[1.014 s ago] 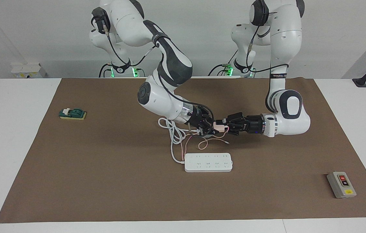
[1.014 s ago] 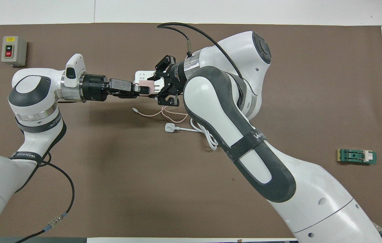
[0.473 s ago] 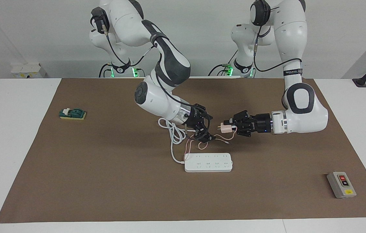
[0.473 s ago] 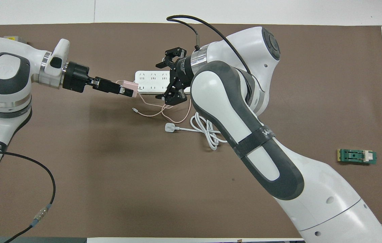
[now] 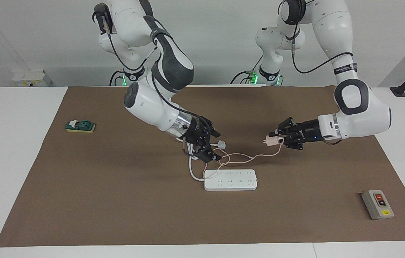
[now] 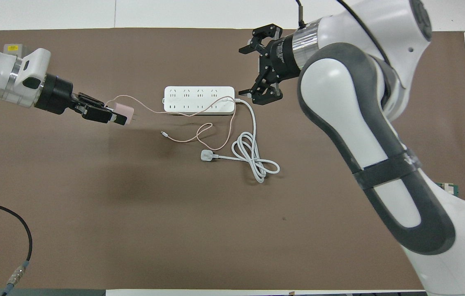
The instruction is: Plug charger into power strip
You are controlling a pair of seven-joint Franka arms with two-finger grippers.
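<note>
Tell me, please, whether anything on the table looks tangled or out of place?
Yes: the charger is in the left gripper, and its thin pink cable trails across a corner of the power strip and loops over the strip's white cord.

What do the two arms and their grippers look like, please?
Both arms have glossy white rounded shells with dark grey joint sections, a grey band with lettering, and loose black cables. The left gripper and right gripper are black, each mounted past a metallic silver ring.

High facing cam, steep overhead cam
</note>
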